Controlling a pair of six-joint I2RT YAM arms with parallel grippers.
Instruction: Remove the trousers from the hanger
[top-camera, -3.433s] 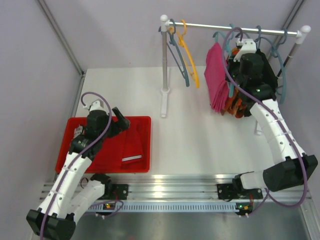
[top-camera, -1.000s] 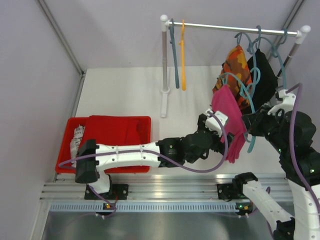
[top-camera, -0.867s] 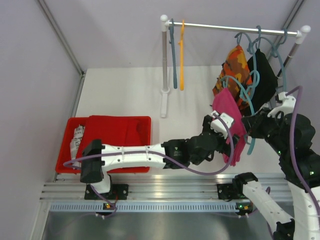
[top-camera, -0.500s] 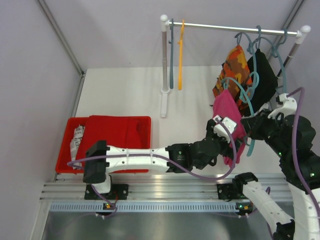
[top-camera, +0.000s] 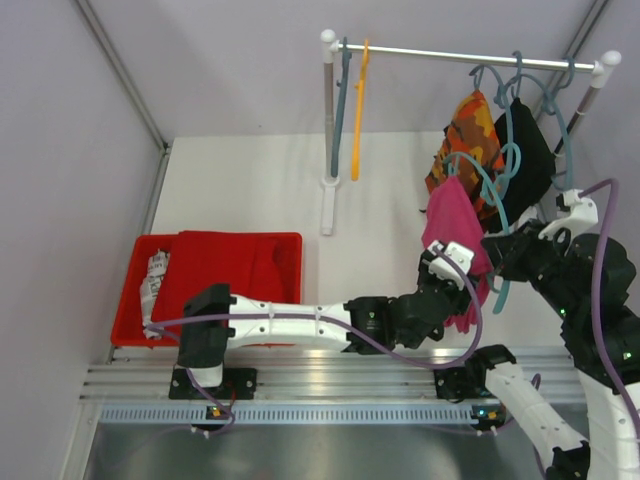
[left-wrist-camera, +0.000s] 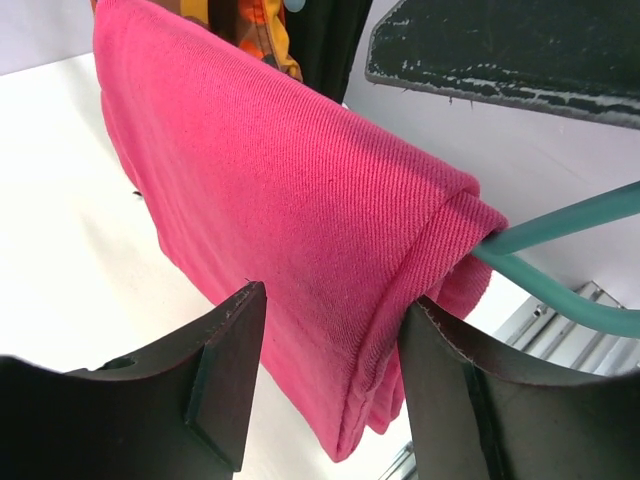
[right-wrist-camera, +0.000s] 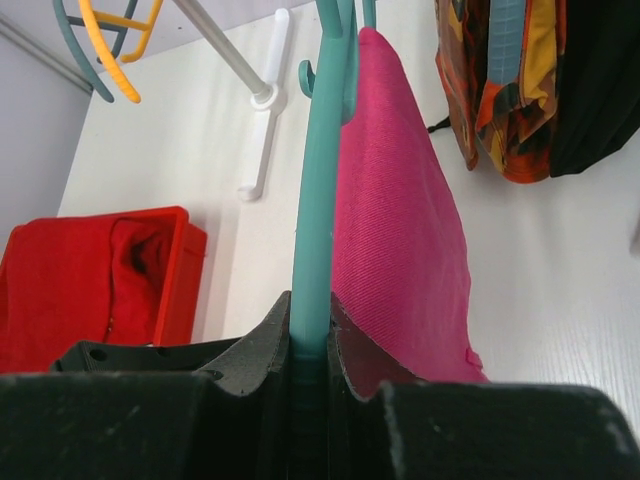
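left gripper (left-wrist-camera: 335, 300) is straddling the magenta pink trousers (left-wrist-camera: 280, 190)
its fingers (left-wrist-camera: 225, 370) are standing apart either side of the fold, which is hanging over the teal hanger (right-wrist-camera: 318, 200); the right gripper (right-wrist-camera: 310, 320) is clamping that hanger, below the rail (top-camera: 470, 55).

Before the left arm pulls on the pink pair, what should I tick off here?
1. Right gripper shut on the teal hanger: ok.
2. Hanger off the rail, carried in the air: ok.
3. Pink trousers between the fingers of the left gripper: ok.
4. Left grip firm on the cloth: cannot tell; both fingers are at the fabric, but no pinch shows.
5. Orange camouflage trousers and black trousers apart from the pink pair: ok.
6. Red bin unobstructed for the drop: no, the left arm is across its front edge.
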